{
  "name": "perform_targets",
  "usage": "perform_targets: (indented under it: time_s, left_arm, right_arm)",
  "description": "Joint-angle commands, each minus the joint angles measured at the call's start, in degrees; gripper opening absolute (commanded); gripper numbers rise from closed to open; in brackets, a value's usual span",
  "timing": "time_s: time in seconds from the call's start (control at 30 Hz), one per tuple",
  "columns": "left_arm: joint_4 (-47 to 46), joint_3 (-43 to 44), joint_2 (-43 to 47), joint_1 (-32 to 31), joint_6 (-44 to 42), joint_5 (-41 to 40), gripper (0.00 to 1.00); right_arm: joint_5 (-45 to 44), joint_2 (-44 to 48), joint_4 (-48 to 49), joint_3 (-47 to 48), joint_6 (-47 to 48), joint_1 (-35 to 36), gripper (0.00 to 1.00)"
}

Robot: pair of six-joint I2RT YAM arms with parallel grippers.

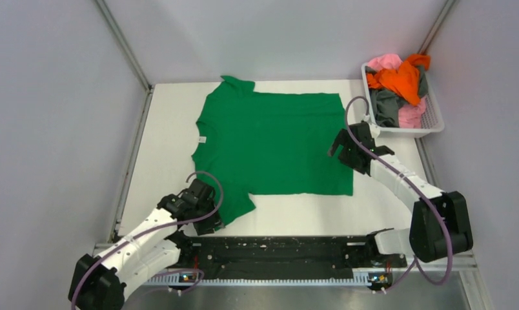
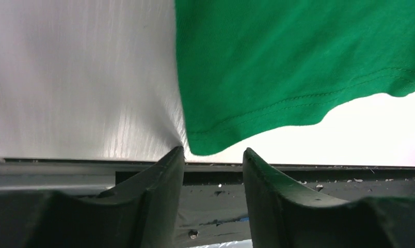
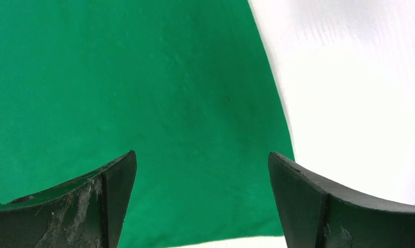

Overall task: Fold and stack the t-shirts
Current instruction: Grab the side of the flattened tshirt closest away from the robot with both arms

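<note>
A bright green t-shirt (image 1: 273, 142) lies spread flat on the white table, collar to the left, hem to the right. My left gripper (image 1: 208, 216) is open at the near sleeve's corner; in the left wrist view the sleeve (image 2: 277, 67) hangs just above the gap of the gripper (image 2: 213, 155), nothing between the fingers. My right gripper (image 1: 337, 147) is open over the shirt's hem edge; in the right wrist view the gripper (image 3: 203, 160) hovers over green cloth (image 3: 143, 93) near its corner. Orange (image 1: 399, 77), pink (image 1: 385, 62) and dark grey (image 1: 387, 106) shirts are heaped in the basket.
A white mesh basket (image 1: 432, 119) stands at the table's back right corner, close behind my right arm. Grey walls close in the table on the left, back and right. The black rail (image 1: 276, 248) with the arm bases runs along the near edge.
</note>
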State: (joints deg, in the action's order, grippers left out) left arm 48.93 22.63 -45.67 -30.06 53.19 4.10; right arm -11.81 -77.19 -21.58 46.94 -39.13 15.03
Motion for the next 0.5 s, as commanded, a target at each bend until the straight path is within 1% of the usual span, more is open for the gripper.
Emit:
perform_targets:
  time_s: [0.0,0.07,0.13,0.2,0.23,0.27,0.3,0.4,0.47]
  left_arm:
    - [-6.35,-1.11,-2.72,-0.13,0.35,-1.06,0.48]
    - [-6.84,-0.57,-3.46,-0.11,0.09,-2.89,0.43]
    - [-6.89,-0.13,-3.90,-0.14,0.25,-3.53,0.37]
    - [-7.38,0.18,-4.76,-0.16,0.25,-5.40,0.25]
    - [-7.63,0.29,-5.25,-0.11,0.17,-5.47,0.15]
    - [-7.73,0.54,-5.63,-0.16,0.10,-5.64,0.04]
    - [-7.91,0.83,-5.95,-0.17,-0.21,-5.72,0.00]
    - [-9.10,2.26,-6.00,-0.17,-1.99,-4.72,0.00]
    - [-10.24,3.15,-5.20,-0.19,-2.58,-3.50,0.00]
  right_arm:
    - [-1.98,6.01,-2.25,-1.61,-1.65,0.78,0.96]
    - [-2.39,8.06,-3.44,-3.34,-1.82,0.83,0.96]
    - [-2.45,10.00,-4.79,-4.81,-2.35,0.87,0.95]
    - [-1.56,11.90,-5.76,-6.33,-3.37,0.87,0.95]
    - [-0.97,12.71,-6.98,-7.18,-3.98,0.83,0.94]
    - [-0.52,13.95,-7.97,-8.09,-4.86,0.83,0.94]
    - [-0.24,14.83,-9.15,-9.02,-5.78,0.81,0.93]
    - [-0.31,17.02,-11.92,-12.20,-9.22,0.86,0.87]
    - [-0.07,17.97,-11.32,-14.50,-10.81,0.86,0.82]
